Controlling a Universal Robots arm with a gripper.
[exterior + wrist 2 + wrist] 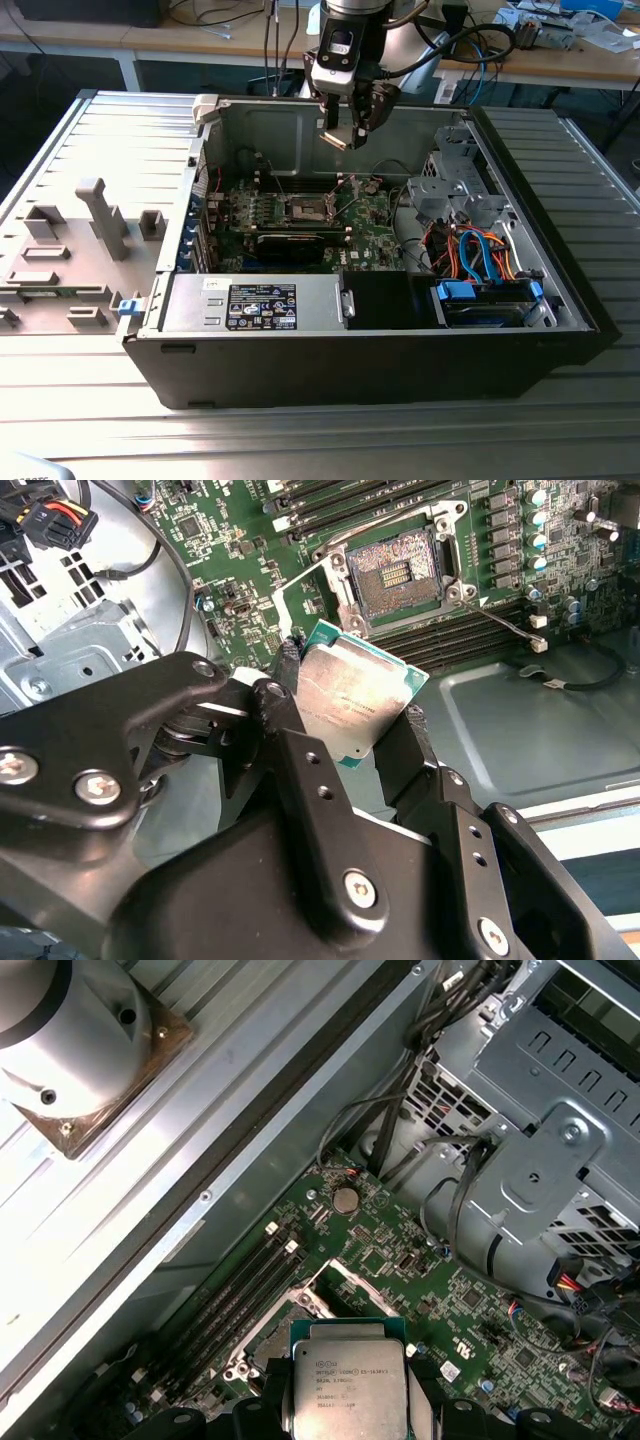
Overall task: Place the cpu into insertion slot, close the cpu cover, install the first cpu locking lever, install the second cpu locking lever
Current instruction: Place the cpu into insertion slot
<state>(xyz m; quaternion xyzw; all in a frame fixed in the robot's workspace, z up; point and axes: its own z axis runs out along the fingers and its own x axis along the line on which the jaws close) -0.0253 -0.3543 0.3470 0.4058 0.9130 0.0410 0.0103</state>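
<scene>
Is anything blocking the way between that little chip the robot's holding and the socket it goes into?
Nothing visible does. The gripper holds the cpu in the air over the motherboard; the insertion slot lies bare, its cpu cover swung up to one side, off the opening.

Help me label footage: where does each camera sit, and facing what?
Exterior view: off the arm, looking down into the open case; the gripper shows.
Second wrist view: on the arm, facing the insertion slot; fingers show.
First wrist view: on the arm, facing the motherboard; fingers show.
Shared: both wrist views show the gripped cpu.
</scene>
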